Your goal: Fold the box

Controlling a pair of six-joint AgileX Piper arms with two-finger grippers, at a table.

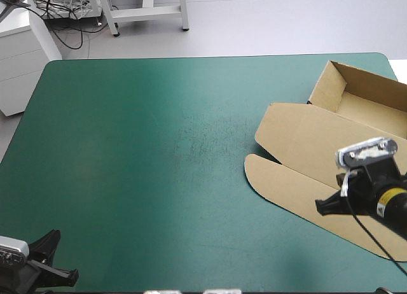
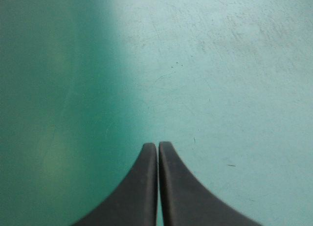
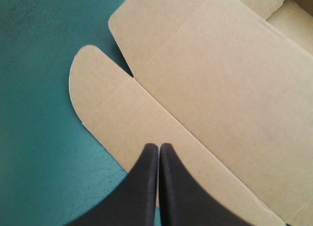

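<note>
The brown box (image 1: pixel 299 138) lies at the table's right side. Its tray end (image 1: pixel 356 93) at the far right has walls raised, and the wide lid panel lies flat toward the middle. A rounded flap (image 3: pixel 98 101) sticks out from the lid's near edge. My right gripper (image 1: pixel 320 207) hovers over that near part of the lid, shut with nothing in it; in the right wrist view its tip (image 3: pixel 158 146) sits over the flap, on the near side of its crease. My left gripper (image 1: pixel 71 277) is at the near left corner, shut (image 2: pixel 157 145) over bare cover, far from the box.
The teal-green cover (image 1: pixel 159 154) stretches bare from the box to the left edge. The box's tray reaches close to the table's right edge (image 1: pixel 397 68). A white cabinet (image 1: pixel 22 58) stands beyond the far left corner.
</note>
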